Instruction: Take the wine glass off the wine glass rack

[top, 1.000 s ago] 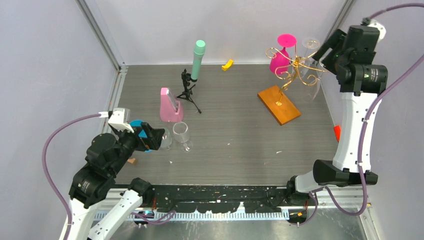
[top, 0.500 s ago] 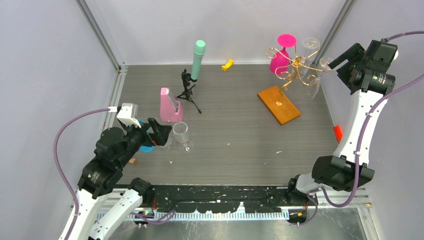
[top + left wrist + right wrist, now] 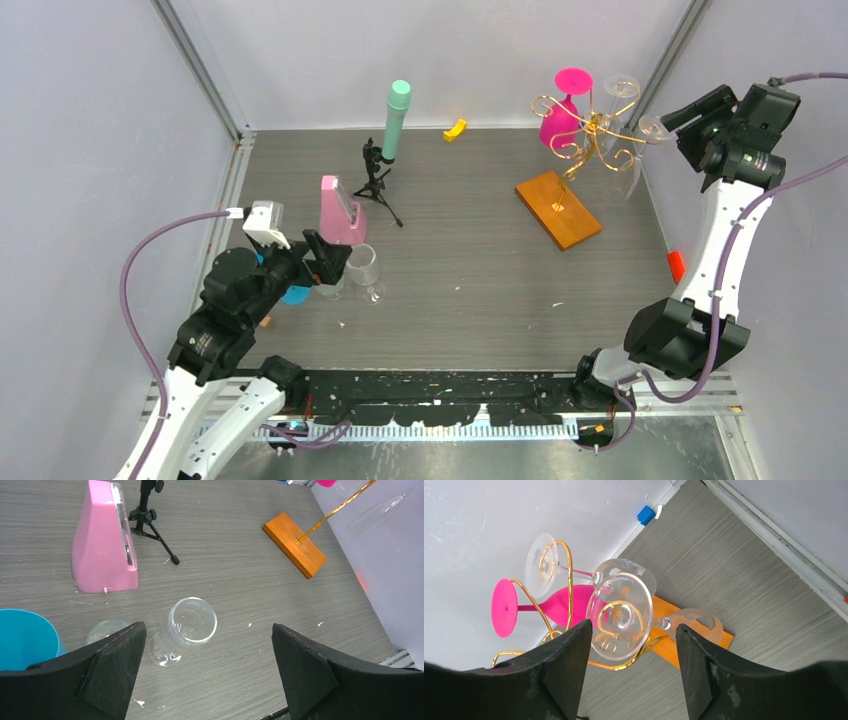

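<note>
The wine glass rack (image 3: 592, 135) is gold wire on an orange wooden base (image 3: 558, 208) at the back right. A pink wine glass (image 3: 560, 118) and two clear wine glasses (image 3: 640, 150) hang from it upside down. In the right wrist view the nearest clear glass (image 3: 620, 616) hangs on a gold scroll (image 3: 569, 580), its foot facing me. My right gripper (image 3: 633, 626) is closing, with its fingers on either side of that foot and short of it; it also shows in the top view (image 3: 680, 115). My left gripper (image 3: 325, 260) is open and empty over a clear glass (image 3: 191, 624) standing on the table.
A pink wedge-shaped block (image 3: 340, 212), a black mini tripod (image 3: 376, 180), a green cylinder (image 3: 396, 120) and a yellow piece (image 3: 455, 129) stand at the back. A blue cup (image 3: 25, 637) and a second clear glass (image 3: 106, 630) are by my left gripper. A red object (image 3: 674, 265) lies at the right wall.
My right wrist has moved down, still close to the rack, and its gripper is closing. My left arm has moved to the right, over the clear glass on the table.
</note>
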{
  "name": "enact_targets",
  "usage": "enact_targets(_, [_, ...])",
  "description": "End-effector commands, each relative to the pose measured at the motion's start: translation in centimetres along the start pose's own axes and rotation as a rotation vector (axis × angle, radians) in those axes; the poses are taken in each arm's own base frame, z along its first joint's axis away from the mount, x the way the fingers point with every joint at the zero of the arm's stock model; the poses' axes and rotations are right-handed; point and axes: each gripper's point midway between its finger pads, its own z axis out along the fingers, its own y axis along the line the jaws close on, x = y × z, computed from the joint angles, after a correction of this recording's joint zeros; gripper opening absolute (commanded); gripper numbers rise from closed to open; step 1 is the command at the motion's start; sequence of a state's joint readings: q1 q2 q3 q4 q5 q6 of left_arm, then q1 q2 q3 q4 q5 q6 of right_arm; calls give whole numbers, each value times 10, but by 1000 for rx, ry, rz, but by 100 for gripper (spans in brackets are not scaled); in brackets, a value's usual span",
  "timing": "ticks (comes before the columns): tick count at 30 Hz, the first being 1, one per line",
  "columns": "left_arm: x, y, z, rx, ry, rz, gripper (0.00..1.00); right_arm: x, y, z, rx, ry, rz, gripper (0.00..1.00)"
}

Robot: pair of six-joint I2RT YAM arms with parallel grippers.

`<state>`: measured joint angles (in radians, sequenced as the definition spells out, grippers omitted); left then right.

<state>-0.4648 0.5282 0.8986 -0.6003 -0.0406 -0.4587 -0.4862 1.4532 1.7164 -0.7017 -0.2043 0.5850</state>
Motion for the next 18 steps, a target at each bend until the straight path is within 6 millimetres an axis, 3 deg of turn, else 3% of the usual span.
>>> enact_targets(1, [-12, -10, 4, 43, -40, -7, 100, -5, 9, 13, -64, -9, 23, 65])
enact_targets(9, [-13, -9, 4, 37, -40, -1, 100, 3, 5, 25, -74, 12, 31, 50])
enact_targets(18, [-15, -10, 4, 37, -43, 2, 100, -1, 0, 22, -43, -5, -7, 23])
